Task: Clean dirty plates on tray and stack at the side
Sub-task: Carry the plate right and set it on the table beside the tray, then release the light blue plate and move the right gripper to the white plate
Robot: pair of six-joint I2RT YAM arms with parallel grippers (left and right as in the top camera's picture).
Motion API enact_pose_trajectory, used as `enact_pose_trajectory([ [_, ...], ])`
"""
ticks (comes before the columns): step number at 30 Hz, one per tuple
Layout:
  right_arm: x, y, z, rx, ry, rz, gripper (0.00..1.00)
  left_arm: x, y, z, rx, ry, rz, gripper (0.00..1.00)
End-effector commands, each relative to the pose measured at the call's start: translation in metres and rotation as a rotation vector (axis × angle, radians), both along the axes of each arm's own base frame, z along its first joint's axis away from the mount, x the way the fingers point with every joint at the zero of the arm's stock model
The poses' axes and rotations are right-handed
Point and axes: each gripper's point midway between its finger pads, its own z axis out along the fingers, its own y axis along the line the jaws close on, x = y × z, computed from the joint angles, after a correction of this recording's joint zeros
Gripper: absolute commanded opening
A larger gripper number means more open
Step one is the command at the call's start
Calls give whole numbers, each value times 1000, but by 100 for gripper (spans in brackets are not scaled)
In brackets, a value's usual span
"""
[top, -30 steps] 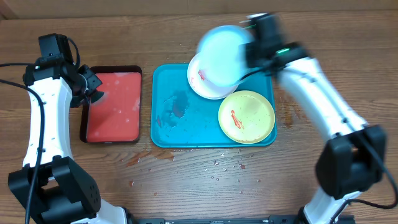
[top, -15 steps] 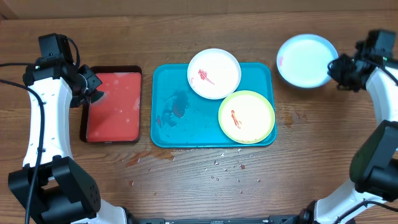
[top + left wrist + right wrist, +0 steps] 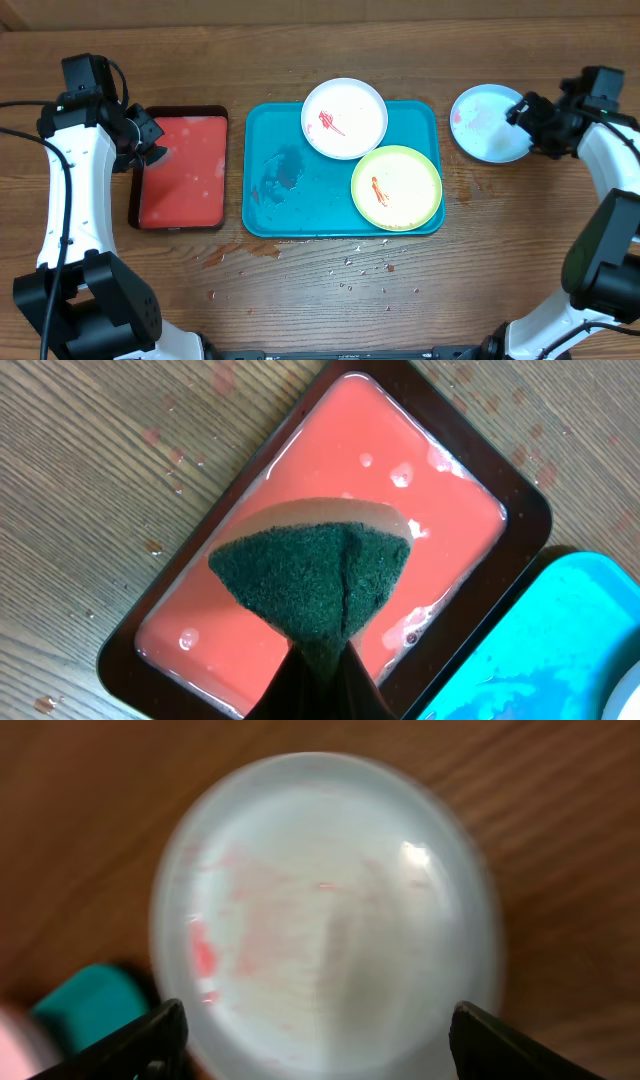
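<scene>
- Tray [image 3: 268, 215]: turquoise plastic, rounded corners, raised rim, centre of the overhead frame; long axis ran left-right. Wet patch on its left half.
- 2 plates sat flat on its right half: white plate [image 3: 344, 118] at the upper edge, yellow-green plate [image 3: 396, 187] below and right, each with a red streak left of centre.
- Pale blue plate [image 3: 488, 122] lay off the tray on the wood table [image 3: 320, 290], upper right, with a faint pink smear on its left side.
- Right gripper [image 3: 520, 110] was at that plate's right rim, fingers spread wide, clamping nothing.
- Left gripper [image 3: 155, 140] was pinched on a dark green sponge [image 3: 315, 580], folded, coarse, over the red tray [image 3: 180, 170].
- 1.0 s before, the blue plate was carried over the tray's upper right; 0.5 s before it looked larger and sat slightly farther right.
</scene>
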Motion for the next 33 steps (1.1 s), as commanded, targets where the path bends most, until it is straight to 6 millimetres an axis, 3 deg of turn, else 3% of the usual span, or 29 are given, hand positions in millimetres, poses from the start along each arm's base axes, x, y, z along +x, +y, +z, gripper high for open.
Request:
enact_pose_trajectory([
  [1, 19, 81, 38, 188, -168, 259, 81, 1, -4, -3, -18, 1, 10, 4],
  [7, 39, 147, 39, 26, -217, 365, 81, 0, -6, -3, -19, 4, 6, 4],
  [11, 52, 175, 20, -180, -216, 351, 81, 0, -6, -3, -20, 8, 4, 4],
  [16, 64, 222, -12, -195, -254, 441, 81, -1, -7, -4, -20, 10, 4, 5],
  [21, 70, 249, -33, -191, -282, 486, 79, -1, -7, -4, -21, 14, 4, 4],
  [25, 68, 256, -40, -222, -287, 541, 71, -1, -7, -4, -21, 13, 4, 4],
  [29, 62, 265, -42, -207, -276, 565, 44, -1, -7, -4, -20, 10, 4, 4],
  [33, 49, 277, -49, -203, -233, 599, 39, 0, -6, -3, -19, 6, 4, 4],
])
